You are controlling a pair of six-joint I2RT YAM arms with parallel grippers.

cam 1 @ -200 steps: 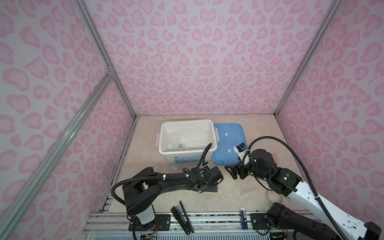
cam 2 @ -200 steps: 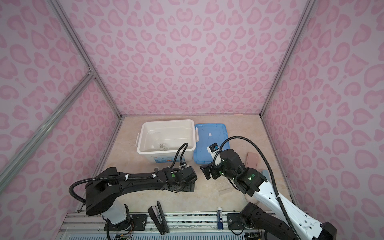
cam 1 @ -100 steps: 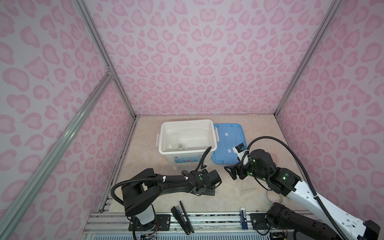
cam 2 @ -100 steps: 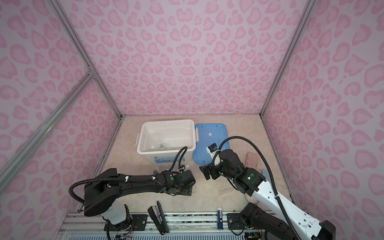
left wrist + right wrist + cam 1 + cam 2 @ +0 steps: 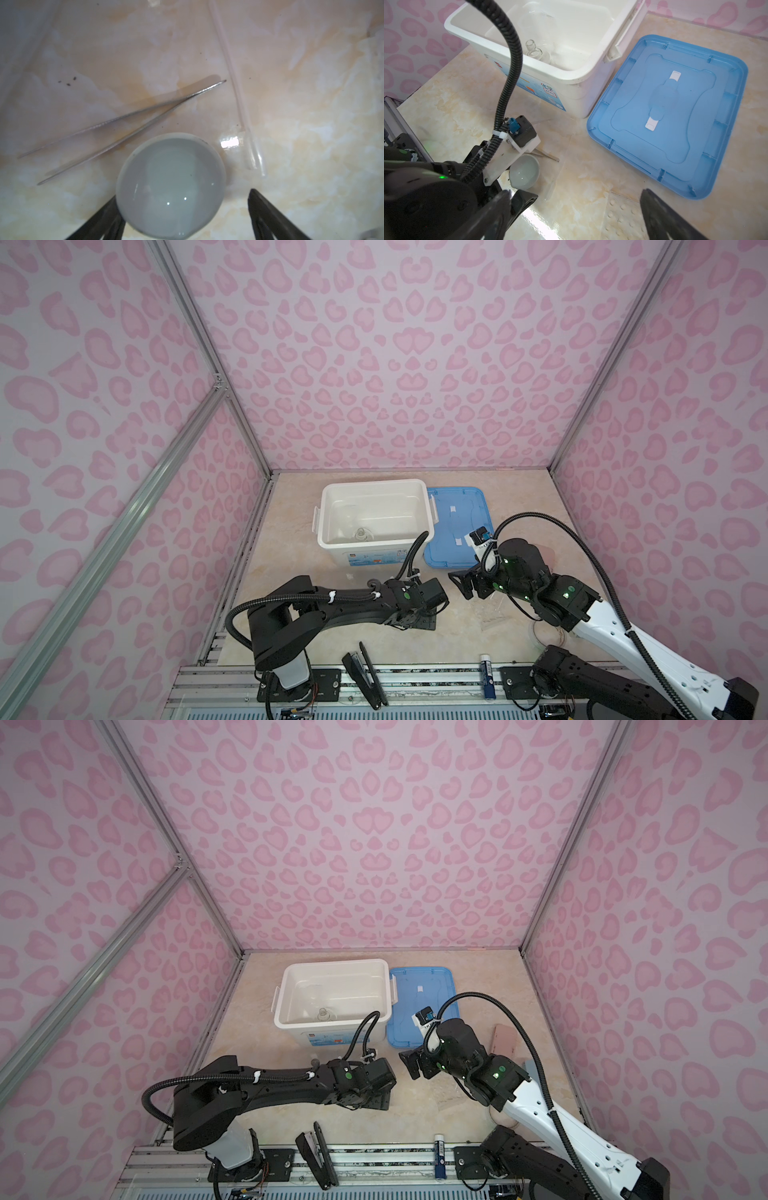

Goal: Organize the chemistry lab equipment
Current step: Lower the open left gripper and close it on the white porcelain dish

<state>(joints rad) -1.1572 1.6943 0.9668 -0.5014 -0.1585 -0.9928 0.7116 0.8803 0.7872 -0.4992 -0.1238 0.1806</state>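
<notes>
The left gripper [image 5: 182, 194] hangs low over the white dish [image 5: 170, 187], which sits on the table in the near middle, in front of the white box [image 5: 332, 493]. Its jaws are spread and grasp nothing. One finger lies against the dish's rim and the other stands well apart, so the dish is off-centre. Closing from here would likely shove it sideways rather than pinch it, and the smooth round wall could squirt out or tip.

The tweezers [image 5: 124, 128] lie just beside the dish and could be knocked or dragged along. The dropper [image 5: 239, 99] ends near the free finger and might get caught under it.

The right gripper [image 5: 576, 193] hovers to the right, jaws wide and empty. It is close enough to the left arm that a careless move could bump it.

Counted:
- One dish.
- One pair of tweezers.
- One dropper for certain; its blurred end may hide a second.
- One glass flask [image 5: 533, 49] clearly inside the box.
- One box.
- One blue lid [image 5: 457, 526] lying just right of the box.
</notes>
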